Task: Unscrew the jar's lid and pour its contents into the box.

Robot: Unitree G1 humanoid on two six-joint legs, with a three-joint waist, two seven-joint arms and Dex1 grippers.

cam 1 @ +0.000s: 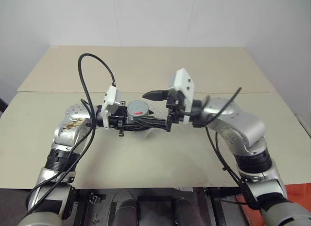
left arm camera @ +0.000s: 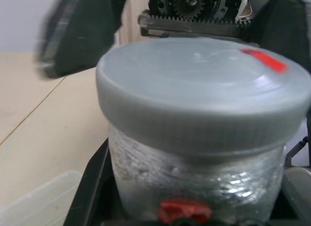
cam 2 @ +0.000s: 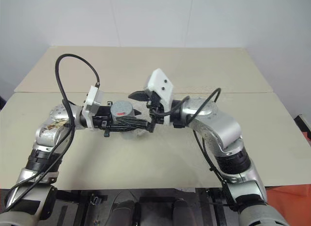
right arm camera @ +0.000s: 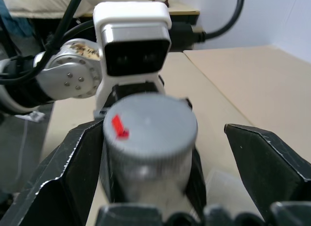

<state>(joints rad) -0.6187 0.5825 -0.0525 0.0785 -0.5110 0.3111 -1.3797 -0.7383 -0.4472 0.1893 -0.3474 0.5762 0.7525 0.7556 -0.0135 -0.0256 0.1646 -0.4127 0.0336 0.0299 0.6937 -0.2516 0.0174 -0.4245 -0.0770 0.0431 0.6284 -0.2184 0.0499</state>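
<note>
Right wrist view: lid [right arm camera: 149,133] on upright jar [left arm camera: 194,187], clamped in left tool [cam 1: 127,121] above desk [cam 1: 160,158]; right tool [right arm camera: 160,163] agape, straddling lid at 9 and 3 o'clock.

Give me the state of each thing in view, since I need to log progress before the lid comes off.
jar: upright, clamped in the left gripper, above the table
lid: on the jar, not yet removed
left gripper: shut on the jar
right gripper: open, fingers either side of the lid
box: on the table below the jar

One jar [cam 1: 140,120], one lid [cam 1: 138,108], one box [left arm camera: 41,199].
</note>
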